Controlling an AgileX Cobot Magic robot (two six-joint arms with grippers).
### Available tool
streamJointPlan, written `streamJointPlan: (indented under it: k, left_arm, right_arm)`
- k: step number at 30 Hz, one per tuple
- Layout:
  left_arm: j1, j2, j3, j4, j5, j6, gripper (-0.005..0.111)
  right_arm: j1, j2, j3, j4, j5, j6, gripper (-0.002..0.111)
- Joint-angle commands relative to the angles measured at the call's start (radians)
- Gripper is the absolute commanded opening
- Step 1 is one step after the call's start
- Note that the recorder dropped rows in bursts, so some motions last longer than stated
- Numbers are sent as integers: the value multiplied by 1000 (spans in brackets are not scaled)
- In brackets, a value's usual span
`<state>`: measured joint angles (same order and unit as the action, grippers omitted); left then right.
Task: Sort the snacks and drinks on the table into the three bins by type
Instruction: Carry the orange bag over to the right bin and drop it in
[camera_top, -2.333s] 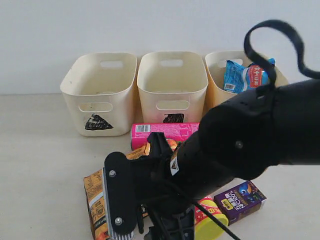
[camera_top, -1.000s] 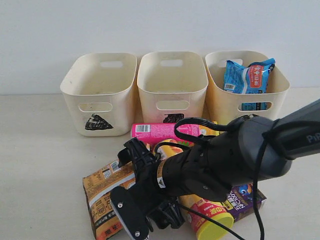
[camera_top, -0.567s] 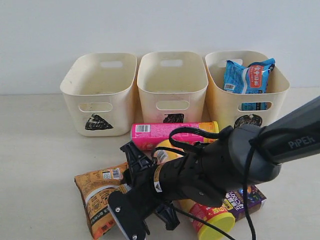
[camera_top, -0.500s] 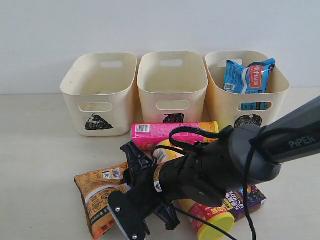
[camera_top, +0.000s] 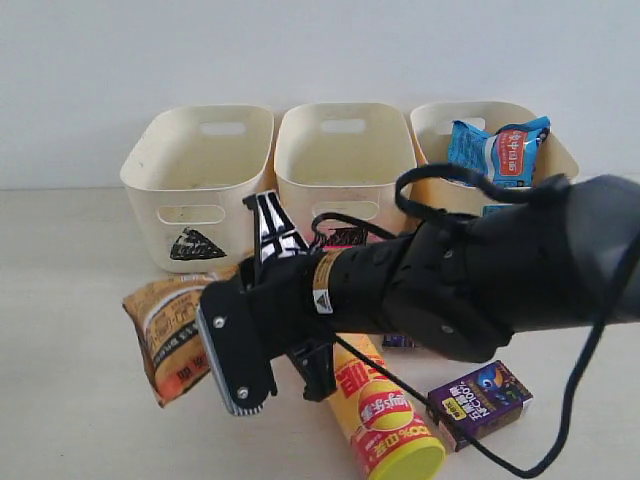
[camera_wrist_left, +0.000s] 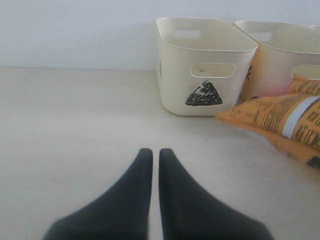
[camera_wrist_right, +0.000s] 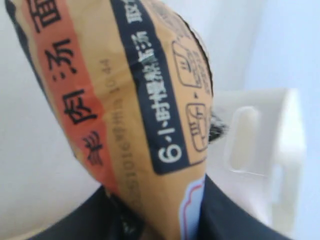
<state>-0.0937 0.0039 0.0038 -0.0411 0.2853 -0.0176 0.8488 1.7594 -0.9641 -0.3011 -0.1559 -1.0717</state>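
Exterior: the orange-brown crinkly flat packet (camera_top: 165, 335), lying on the pale beige table (camera_top: 70, 300) a second ago, now hangs lifted, clamped in the right gripper (camera_top: 222, 345) beside the triangle-marked cream tub (camera_top: 200, 180). It is probably bound for the middle cream tub. Left wrist: left gripper (camera_wrist_left: 151, 162) pressed together, empty. Right wrist: packet puffy, glossy, pinched at one end.

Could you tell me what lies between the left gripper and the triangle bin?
Only bare table, in the left wrist view, separates the left gripper from the triangle bin.
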Motion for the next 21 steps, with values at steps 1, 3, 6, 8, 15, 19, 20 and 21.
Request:
streamJointPlan:
  k: [1, 3, 6, 8, 15, 19, 20, 21]
  left_arm:
    - [2, -4, -4, 3, -7, -8, 4]
    - [2, -4, -4, 3, -7, -8, 4]
    - [2, -4, -4, 3, -7, -8, 4]
    - [2, -4, -4, 3, -7, -8, 4]
    - [2, -4, -4, 3, -7, -8, 4]
    - [2, -4, -4, 3, -7, -8, 4]
    - [2, -4, -4, 3, -7, -8, 4]
    - [2, -4, -4, 3, -7, -8, 4]
  right_arm:
    - [-2, -94, 11, 12, -8, 61, 0]
    - [-2, -138, 10, 44, 24, 72, 0]
    - [-6, -200, 10, 69, 68, 76, 0]
    - [-22, -239, 10, 76, 77, 109, 0]
    - [-179, -307, 10, 82, 123, 227, 0]
    - [-321, -300, -15, 82, 112, 385, 0]
    - [-358, -294, -30, 82, 112, 443, 0]
    - [-395, -285, -47, 82, 115, 499, 0]
